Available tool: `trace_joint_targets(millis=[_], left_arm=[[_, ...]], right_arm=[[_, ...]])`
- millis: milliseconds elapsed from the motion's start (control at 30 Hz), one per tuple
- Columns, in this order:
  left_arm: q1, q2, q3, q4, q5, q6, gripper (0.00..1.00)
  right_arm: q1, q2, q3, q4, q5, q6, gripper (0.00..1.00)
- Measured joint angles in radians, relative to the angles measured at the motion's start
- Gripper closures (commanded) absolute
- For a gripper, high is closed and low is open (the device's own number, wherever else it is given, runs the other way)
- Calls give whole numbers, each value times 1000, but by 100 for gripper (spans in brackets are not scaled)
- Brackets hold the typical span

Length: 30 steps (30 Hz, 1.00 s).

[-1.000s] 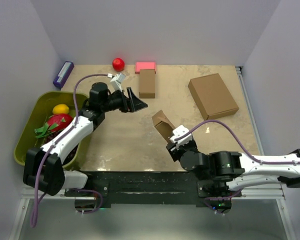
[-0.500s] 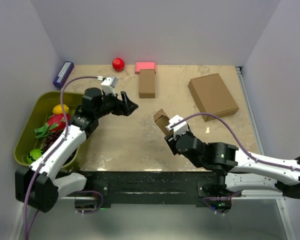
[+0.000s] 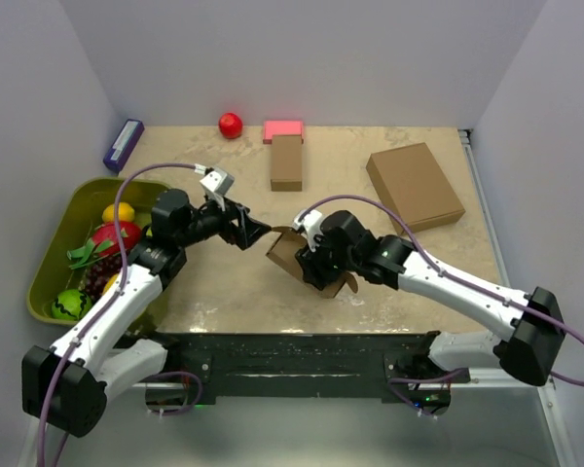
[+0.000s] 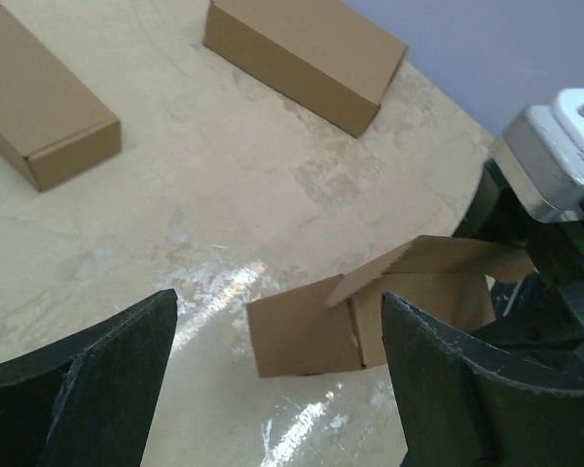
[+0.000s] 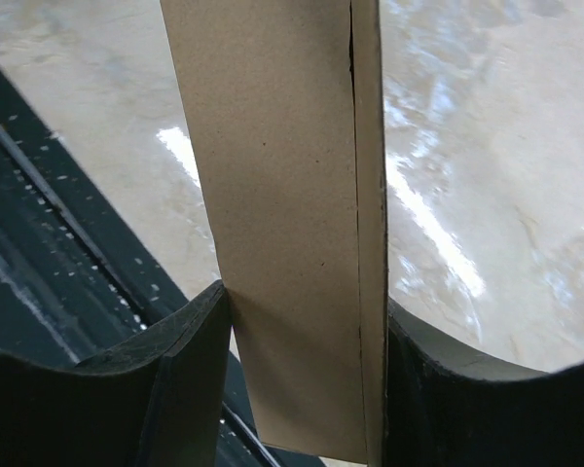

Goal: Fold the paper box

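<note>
Plain brown half-folded cardboard paper box (image 3: 284,253) sits mid-desk (image 3: 331,156), clamped in right jaws. Left jaws are wide open and empty, just beside its loose flap (image 4: 428,258). Best move: left pinches flap only and folds along crease while right holds firm.

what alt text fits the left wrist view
A partly folded paper box, one flap raised, is framed by the open left gripper. Behind it on the beige table lie a narrow brown box and a larger brown box.
</note>
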State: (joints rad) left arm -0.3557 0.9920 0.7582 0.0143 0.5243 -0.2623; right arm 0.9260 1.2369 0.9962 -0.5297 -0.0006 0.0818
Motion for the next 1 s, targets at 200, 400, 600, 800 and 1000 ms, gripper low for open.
trace_joint_targets(millis=[200,400,600,800,1000], left_arm=[[0,40,-4,-3,129,40,11],[0,40,-4,-9,154,64,11],[0,42,-4,-30,159,92,12],[0,42,-4,-70,146,122,12],[0,56,-4,-112,116,153,12]], right_arm=[[-109,109,42,22,-227,-99,49],[-157,237,91,9,-306,-184,48],[-193,376,164,-1,-364,-238,29],[-206,414,206,-1,-358,-259,7],[-206,357,191,2,-307,-235,1]])
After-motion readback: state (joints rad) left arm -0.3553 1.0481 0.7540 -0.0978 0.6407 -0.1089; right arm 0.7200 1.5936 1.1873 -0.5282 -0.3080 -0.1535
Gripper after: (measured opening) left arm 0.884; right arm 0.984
